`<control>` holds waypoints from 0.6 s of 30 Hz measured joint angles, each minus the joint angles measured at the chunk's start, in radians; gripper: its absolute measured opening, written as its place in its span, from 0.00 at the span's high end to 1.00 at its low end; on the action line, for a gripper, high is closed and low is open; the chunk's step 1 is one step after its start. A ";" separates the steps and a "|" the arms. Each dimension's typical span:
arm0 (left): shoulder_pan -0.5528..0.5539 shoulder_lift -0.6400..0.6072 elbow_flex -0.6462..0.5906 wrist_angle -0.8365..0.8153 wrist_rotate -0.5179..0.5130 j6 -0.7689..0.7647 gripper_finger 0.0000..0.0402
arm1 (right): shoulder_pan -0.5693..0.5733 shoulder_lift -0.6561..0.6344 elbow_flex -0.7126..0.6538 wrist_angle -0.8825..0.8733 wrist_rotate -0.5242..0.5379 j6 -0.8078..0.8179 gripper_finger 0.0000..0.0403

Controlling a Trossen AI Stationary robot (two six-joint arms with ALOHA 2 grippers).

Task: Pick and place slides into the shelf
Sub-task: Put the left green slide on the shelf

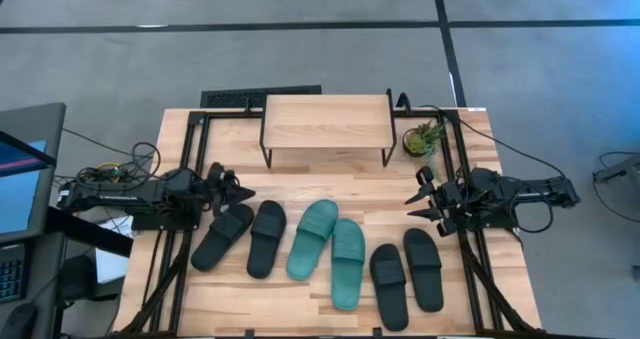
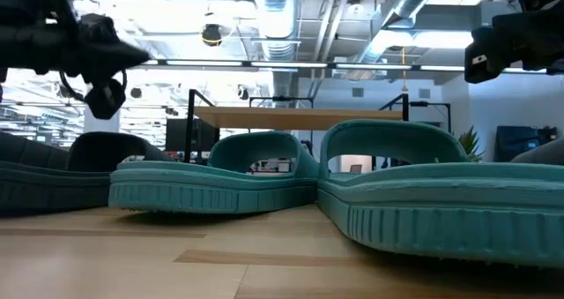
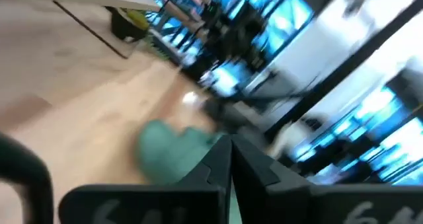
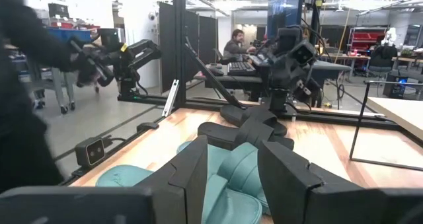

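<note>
Six slides lie sole-down in a row on the table: a black pair on the left (image 1: 222,236) (image 1: 267,239), a teal pair in the middle (image 1: 313,239) (image 1: 348,264), and a black pair on the right (image 1: 388,284) (image 1: 423,269). The shelf (image 1: 328,124) stands on its thin black legs at the far side, with nothing on its top board. My left gripper (image 1: 240,193) is shut and hangs in the air just beyond the far end of the leftmost black slide, clear of it in the low view (image 2: 106,65). My right gripper (image 4: 231,178) is open and hovers just beyond the far end of the rightmost black slide.
A small potted plant (image 1: 425,137) stands right of the shelf. A black bar (image 1: 260,99) lies behind the shelf at the far edge. Black frame rails (image 1: 185,179) run along both table sides. A seated person (image 4: 236,44) is in the room beyond the table.
</note>
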 joint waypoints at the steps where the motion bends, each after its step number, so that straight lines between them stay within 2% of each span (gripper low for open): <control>1: 0.000 0.001 0.000 0.023 -0.005 -0.043 1.00 | 0.000 0.000 0.000 0.000 0.000 0.000 0.70; 10: -0.014 0.001 0.000 0.185 -0.141 -0.107 1.00 | 0.000 0.000 0.000 0.039 0.049 0.125 0.70; 12: -0.014 0.001 0.000 0.223 -0.141 -0.135 1.00 | 0.006 0.000 0.000 0.108 0.049 0.239 0.70; 14: -0.014 0.001 0.000 0.268 -0.155 -0.184 1.00 | 0.011 0.000 0.000 0.192 0.050 0.420 0.70; 18: -0.014 0.001 0.001 0.320 -0.232 -0.205 1.00 | 0.014 0.000 0.001 0.382 0.068 0.734 0.70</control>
